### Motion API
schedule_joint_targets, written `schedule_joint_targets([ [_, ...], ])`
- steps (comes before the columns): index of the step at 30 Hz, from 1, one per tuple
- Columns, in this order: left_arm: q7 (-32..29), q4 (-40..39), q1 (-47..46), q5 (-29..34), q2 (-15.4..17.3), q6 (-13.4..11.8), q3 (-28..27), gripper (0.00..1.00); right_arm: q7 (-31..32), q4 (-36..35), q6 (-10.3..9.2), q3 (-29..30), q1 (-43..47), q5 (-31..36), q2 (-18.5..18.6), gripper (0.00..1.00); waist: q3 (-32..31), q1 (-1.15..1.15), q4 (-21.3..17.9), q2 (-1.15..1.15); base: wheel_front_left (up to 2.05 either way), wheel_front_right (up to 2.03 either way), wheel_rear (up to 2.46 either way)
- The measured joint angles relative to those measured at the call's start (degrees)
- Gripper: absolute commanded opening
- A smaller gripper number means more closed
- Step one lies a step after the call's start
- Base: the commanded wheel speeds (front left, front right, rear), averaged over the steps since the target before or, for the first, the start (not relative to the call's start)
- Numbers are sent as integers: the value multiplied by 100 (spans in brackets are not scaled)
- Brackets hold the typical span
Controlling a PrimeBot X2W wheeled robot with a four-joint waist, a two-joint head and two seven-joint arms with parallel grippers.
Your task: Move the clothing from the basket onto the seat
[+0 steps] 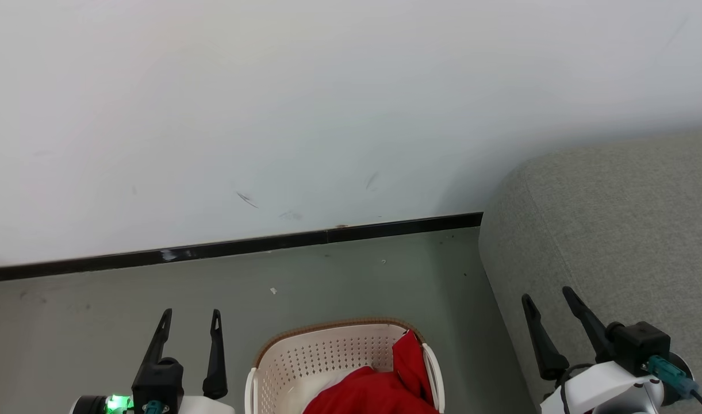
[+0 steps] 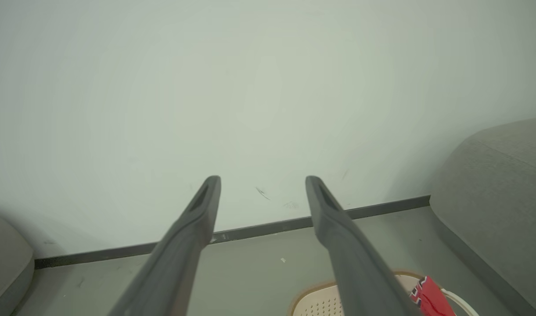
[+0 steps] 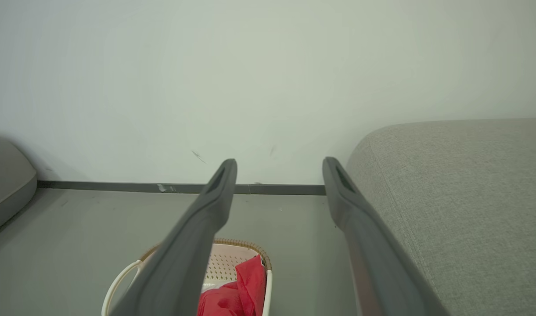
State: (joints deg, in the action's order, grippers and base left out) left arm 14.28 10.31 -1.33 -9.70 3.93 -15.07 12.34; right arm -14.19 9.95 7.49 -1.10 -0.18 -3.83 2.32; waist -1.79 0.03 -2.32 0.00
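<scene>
Left gripper (image 1: 191, 313) and right gripper (image 1: 546, 294) both keep fingers wide apart, holding nothing. Red clothing (image 1: 379, 385) lies inside the basket (image 1: 322, 353) on the floor (image 1: 155, 299), beside the grey seat (image 1: 615, 230).

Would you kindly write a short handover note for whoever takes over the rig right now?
Left gripper: open, empty, hovering left of the basket.
Right gripper: open, empty, over the near edge of the seat.
Red clothing: piled in the basket, which stands on the floor beside the seat.
Done: nothing; no clothing lies on the visible part of the seat.
Left: lift each garment out and lay it on the seat.
</scene>
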Motion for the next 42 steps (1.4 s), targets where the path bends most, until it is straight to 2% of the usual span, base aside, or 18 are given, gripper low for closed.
schedule_joint_targets([
  [16,0,199,77,-236,1,68,-121,100,0,24,0,-22,119,-22,-1,100,-75,-1,-16,0,0,0,0],
  [42,0,310,64,-290,38,163,-214,100,0,36,0,-13,119,-38,-1,100,-25,-1,-20,0,0,0,0],
])
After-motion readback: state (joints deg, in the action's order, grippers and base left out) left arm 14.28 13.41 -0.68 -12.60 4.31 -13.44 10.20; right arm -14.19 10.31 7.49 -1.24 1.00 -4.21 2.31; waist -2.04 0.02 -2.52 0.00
